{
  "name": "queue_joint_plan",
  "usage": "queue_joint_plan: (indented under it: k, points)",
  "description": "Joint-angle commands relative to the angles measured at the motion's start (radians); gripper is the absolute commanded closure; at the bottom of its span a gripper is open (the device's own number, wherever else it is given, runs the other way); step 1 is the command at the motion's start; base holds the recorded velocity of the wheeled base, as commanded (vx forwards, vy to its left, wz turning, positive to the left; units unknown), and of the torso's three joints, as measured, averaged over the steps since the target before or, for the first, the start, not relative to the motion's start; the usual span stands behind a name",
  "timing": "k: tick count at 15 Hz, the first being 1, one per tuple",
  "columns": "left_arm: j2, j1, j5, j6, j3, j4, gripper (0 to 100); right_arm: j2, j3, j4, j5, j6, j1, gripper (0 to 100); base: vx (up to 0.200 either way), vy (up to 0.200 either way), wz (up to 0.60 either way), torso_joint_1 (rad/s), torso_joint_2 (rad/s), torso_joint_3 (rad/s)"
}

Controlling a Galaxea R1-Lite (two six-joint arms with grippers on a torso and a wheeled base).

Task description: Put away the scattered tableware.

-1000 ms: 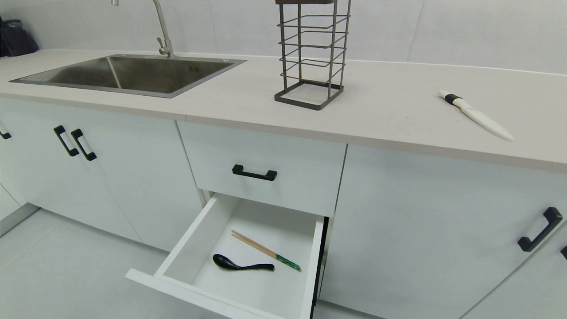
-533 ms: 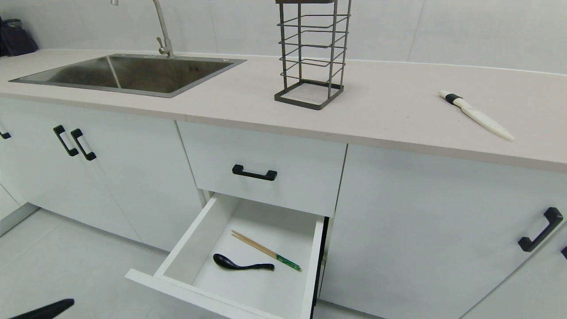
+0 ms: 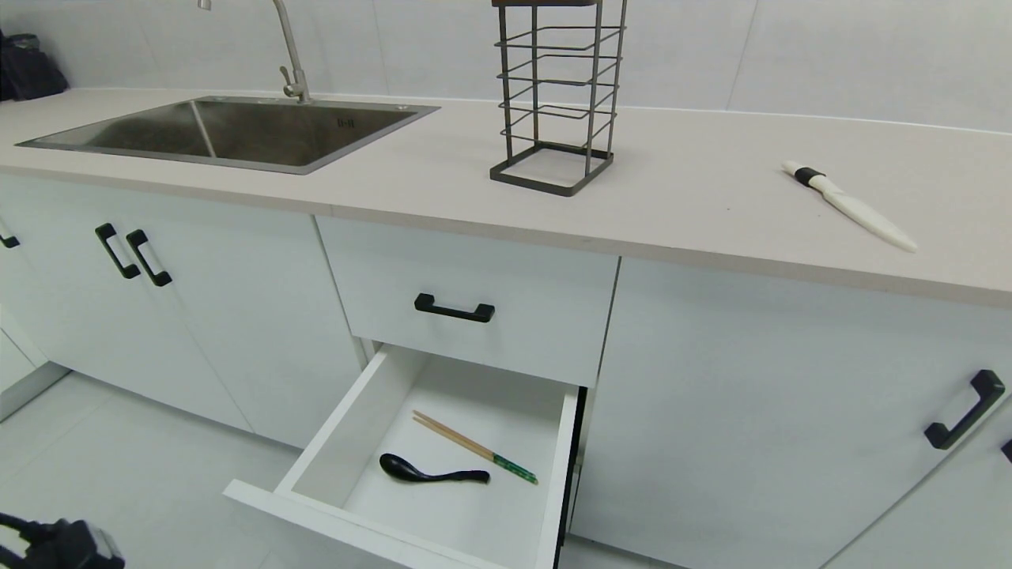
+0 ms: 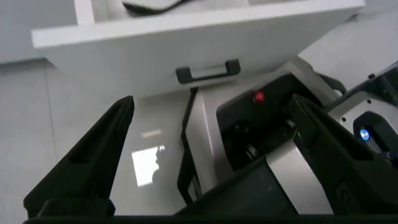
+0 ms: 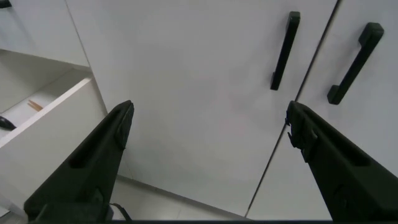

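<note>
The lower drawer stands pulled out below the counter. Inside it lie a black spoon and a pair of wooden chopsticks with green ends. A white knife with a black band rests on the countertop at the right. My left gripper is open and empty, low in front of the drawer front and its black handle. My right gripper is open and empty, facing white cabinet doors, with the drawer to one side.
A black wire rack stands on the counter's middle, and a steel sink with a tap sits at the left. The upper drawer is closed. A black part of my left arm shows at the head view's bottom-left corner.
A black part of my left arm has come into the head view's bottom-left corner and shifted there. The drawer, spoon, chopsticks and knife have not moved.
</note>
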Motion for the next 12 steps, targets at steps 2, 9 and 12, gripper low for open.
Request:
queue_joint_plan:
  k: [2, 9, 12]
  points:
    - [0.167, -0.042, 0.046, 0.0, -0.046, -0.002, 0, 0.003, 0.0, 0.001, 0.001, 0.01, 0.0, 0, 0.0, 0.0, 0.0, 0.0, 0.0, 0.0]
    - [0.376, -0.104, 0.058, 0.0, -0.134, -0.004, 0, 0.003, 0.0, 0.002, 0.001, 0.019, 0.002, 0, 0.0, 0.0, 0.0, 0.0, 0.0, 0.0]
    - [0.428, -0.153, 0.1, -0.003, -0.149, -0.006, 0, 0.003, 0.0, 0.002, 0.001, 0.019, 0.002, 0, 0.0, 0.0, 0.0, 0.0, 0.0, 0.0]
